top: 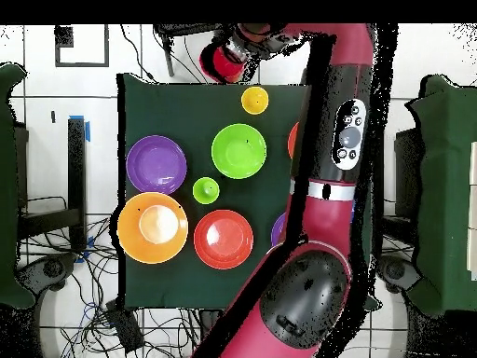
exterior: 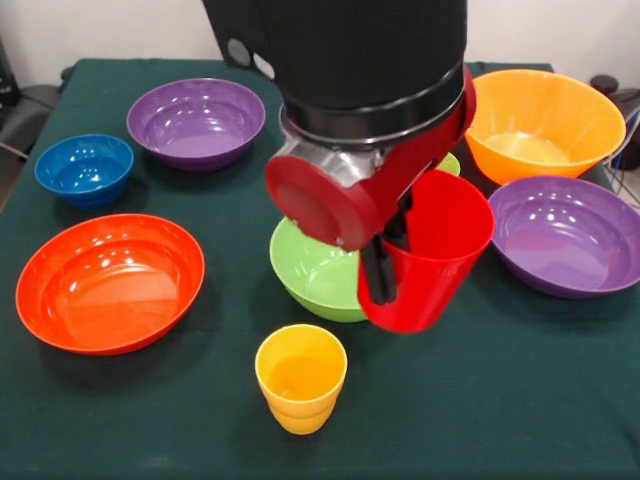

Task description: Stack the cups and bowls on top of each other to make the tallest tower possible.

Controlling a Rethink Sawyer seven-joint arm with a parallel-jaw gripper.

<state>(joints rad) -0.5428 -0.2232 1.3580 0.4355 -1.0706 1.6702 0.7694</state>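
Claw (exterior: 385,262) grips glossy tapered red cup (exterior: 432,255) — aloft.

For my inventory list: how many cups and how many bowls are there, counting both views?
Cups: 3 (yellow cup, red cup, green cup)
Bowls: 7 (purple bowls, red-orange bowls, orange bowl, green bowl, blue bowl)
Total: 10

- The desk (exterior: 560,400) is covered with a dark green cloth.
- A yellow cup (exterior: 300,377) is stood upright on it at the front.
- A green bowl (exterior: 312,268) is set just behind the cup.
- A red-orange bowl (exterior: 109,282), a blue bowl (exterior: 84,169) and a purple bowl (exterior: 196,122) are spread along one side.
- An orange bowl (exterior: 543,124) and a second purple bowl (exterior: 566,234) are placed on the other.
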